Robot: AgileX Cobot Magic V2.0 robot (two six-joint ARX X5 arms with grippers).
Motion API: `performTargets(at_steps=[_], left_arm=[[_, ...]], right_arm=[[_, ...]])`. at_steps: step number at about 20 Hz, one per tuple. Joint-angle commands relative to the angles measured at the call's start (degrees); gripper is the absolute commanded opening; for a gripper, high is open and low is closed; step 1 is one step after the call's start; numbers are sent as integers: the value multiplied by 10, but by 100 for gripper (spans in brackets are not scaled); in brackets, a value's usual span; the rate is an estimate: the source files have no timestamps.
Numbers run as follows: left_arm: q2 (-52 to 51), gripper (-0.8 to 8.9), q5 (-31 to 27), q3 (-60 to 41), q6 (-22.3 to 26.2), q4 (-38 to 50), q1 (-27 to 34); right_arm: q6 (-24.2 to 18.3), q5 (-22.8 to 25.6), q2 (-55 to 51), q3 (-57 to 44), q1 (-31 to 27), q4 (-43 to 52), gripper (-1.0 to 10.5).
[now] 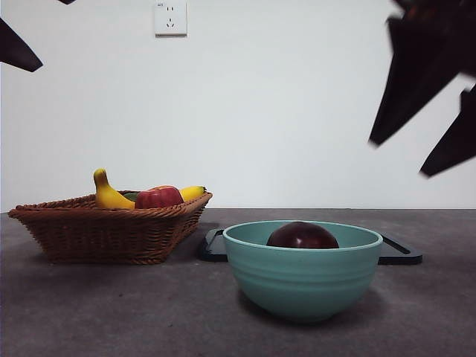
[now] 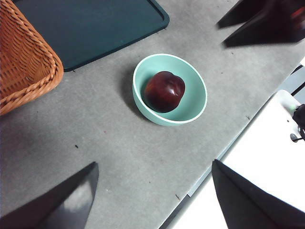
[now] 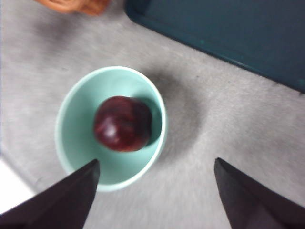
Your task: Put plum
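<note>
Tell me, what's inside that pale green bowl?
The pale green round bowl holds one dark maroon plum, lying alone. The bowl's floor beneath the plum is covered, so unseen.

- Behind your bench (image 1: 89,312) stood a plain white wall (image 1: 297,111).
- A white socket plate (image 1: 170,18) sat high on it.
- The bench top was dull grey, evenly lit.

Right gripper (image 3: 155,191) raised high at one side, fingers (image 3: 57,202) spread wide, empty. Left gripper (image 2: 152,195) also raised, fingers (image 2: 57,202) apart, empty.
</note>
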Motion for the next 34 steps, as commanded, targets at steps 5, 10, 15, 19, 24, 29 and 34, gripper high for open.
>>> performTargets(at_steps=[5,10,15,19,24,29,34], left_arm=[[2,374,3,7,-2,5,-2],[2,374,3,7,-2,5,-2],[2,374,3,7,-2,5,-2],[2,374,3,7,-2,5,-2],[2,374,3,7,-2,5,-2],[2,374,3,7,-2,5,-2],[2,374,3,7,-1,5,-2]], right_arm=[[42,69,83,-13,66,99,286],[51,105,148,-13,83,137,214],[51,104,177,-13,88,155,86],[52,103,181,-13,89,158,58],[60,96,177,-7,89,168,8],[69,102,172,58,80,141,8],[64,104,205,143,27,115,8]])
